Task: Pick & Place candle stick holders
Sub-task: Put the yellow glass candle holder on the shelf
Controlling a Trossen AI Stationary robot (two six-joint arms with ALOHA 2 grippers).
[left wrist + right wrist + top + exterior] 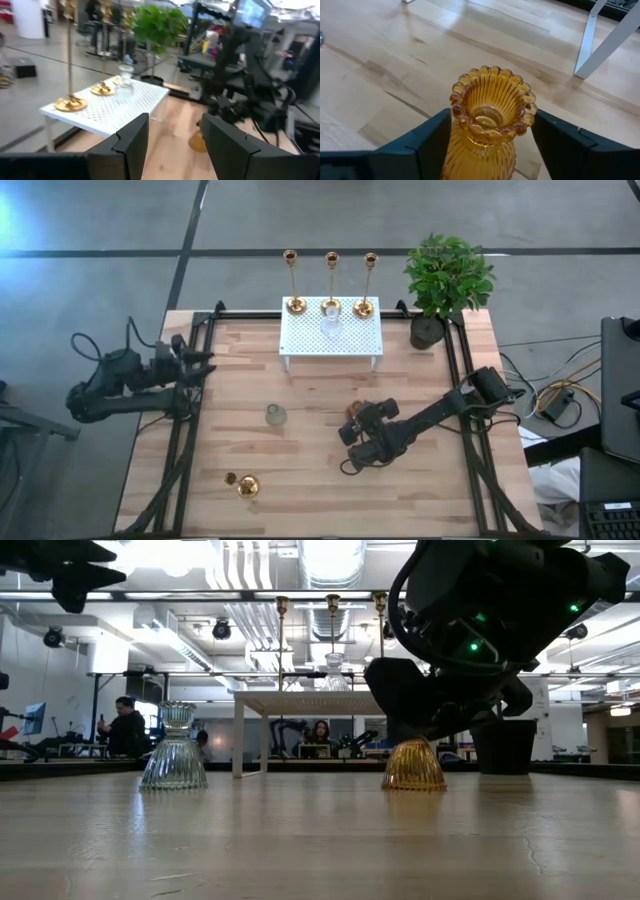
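Right gripper, fingers apart, straddles the amber glass holder before the white stand; an off-centre closure could topple it.

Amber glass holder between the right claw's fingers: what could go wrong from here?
1. The right claw straddles the ribbed amber glass holder with fingers apart; an off-centre close could tip it or let the glass slip.
2. The white perforated stand already carries three brass candlesticks and a clear glass piece, so a placement there could knock one over.
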